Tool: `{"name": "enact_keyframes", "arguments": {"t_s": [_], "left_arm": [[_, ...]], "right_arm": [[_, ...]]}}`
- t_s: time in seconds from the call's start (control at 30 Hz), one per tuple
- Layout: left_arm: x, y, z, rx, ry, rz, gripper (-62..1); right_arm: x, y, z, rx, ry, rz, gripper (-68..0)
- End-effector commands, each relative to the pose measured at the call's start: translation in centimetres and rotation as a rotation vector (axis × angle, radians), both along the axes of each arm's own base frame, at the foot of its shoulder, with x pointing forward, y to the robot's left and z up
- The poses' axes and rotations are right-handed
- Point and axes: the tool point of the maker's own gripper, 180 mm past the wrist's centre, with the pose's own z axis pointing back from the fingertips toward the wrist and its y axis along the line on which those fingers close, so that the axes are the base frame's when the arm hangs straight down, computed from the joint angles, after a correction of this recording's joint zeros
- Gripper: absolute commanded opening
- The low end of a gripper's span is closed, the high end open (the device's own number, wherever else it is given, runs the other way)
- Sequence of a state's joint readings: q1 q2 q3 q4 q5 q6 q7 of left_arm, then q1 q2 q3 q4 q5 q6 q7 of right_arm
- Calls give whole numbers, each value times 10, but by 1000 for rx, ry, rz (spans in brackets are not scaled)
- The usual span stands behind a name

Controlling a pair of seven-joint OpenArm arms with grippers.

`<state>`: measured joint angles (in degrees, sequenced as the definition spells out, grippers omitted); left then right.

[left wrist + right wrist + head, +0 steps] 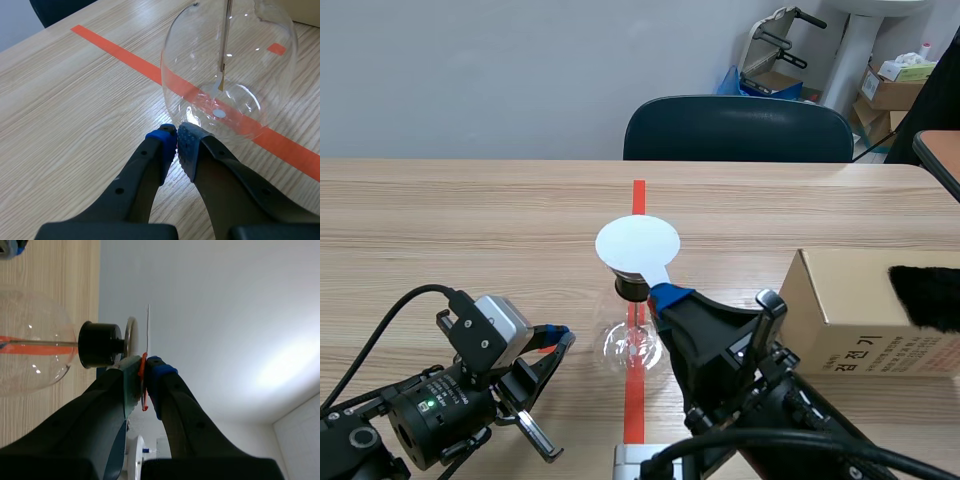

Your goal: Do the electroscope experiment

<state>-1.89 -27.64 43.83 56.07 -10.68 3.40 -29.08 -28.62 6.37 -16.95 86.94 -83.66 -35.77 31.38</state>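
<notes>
The electroscope is a round glass flask with a black stopper, standing on the orange tape line. A thin white disc lies flat just over its top. My right gripper is shut on the disc's handle. In the right wrist view the white disc stands edge-on beside the metal plate and stopper, pinched at my right gripper. My left gripper is shut on nothing, its tips at the foot of the flask. A rod with a foil leaf hangs inside.
A cardboard box stands at the right of the table with a black furry piece on it. A dark chair sits behind the far edge. Bare wood lies to the left and beyond the flask.
</notes>
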Motion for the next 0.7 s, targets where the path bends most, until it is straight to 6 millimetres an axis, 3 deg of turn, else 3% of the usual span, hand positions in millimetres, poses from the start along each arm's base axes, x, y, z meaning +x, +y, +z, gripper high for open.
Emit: {"name": "enact_keyframes", "arguments": {"t_s": [0.0, 0.47, 0.67], "left_arm": [[3, -5, 9, -28, -24, -1, -554], [3, -5, 9, -28, -24, -1, -554], [3, -5, 9, -28, -24, -1, -554]], "right_arm": [[0, -2, 3, -7, -18, 6, -665], [1, -3, 3, -7, -18, -4, -665], [12, -16, 4, -1, -19, -97, -665]]}}
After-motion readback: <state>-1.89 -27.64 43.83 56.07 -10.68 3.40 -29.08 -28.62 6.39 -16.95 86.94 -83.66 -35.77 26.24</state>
